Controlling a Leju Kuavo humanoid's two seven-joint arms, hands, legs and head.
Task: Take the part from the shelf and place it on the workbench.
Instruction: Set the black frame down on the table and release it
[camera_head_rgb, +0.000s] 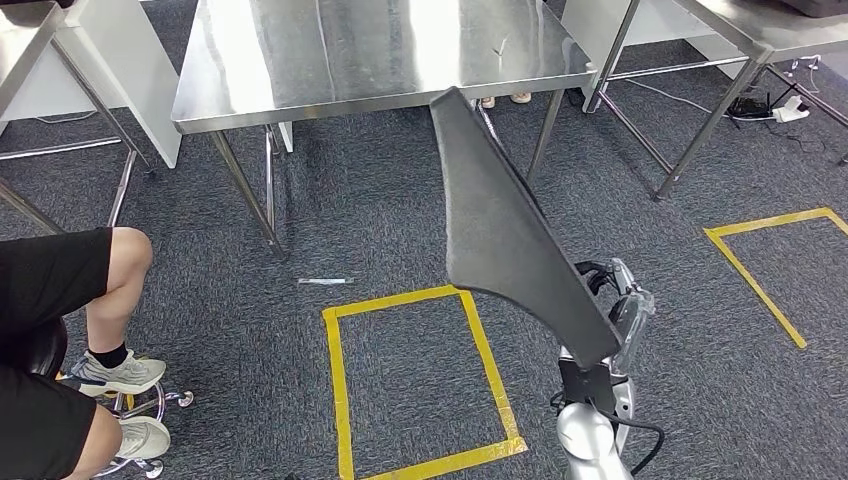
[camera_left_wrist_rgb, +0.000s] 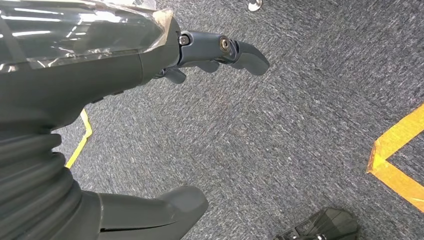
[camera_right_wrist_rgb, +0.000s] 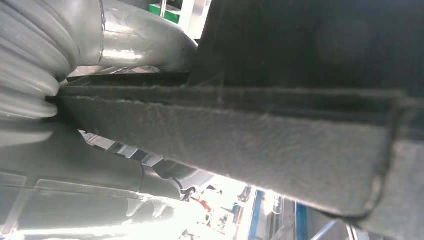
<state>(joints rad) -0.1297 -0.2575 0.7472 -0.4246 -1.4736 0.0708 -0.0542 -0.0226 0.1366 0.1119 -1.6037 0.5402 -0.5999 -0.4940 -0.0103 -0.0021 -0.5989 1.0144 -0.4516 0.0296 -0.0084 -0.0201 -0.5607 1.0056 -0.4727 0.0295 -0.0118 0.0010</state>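
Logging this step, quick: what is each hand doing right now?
Left hand: open, holding nothing, fingers apart above the carpet.
Right hand: holding the dark part, raised toward the steel workbench.

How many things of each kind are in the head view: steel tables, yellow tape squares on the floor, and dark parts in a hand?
Steel tables: 3, centre, left, right
Yellow tape squares: 2, near, right, cut off by the frame
Dark parts: 1, the dark part, held up by the right hand
Total: 6
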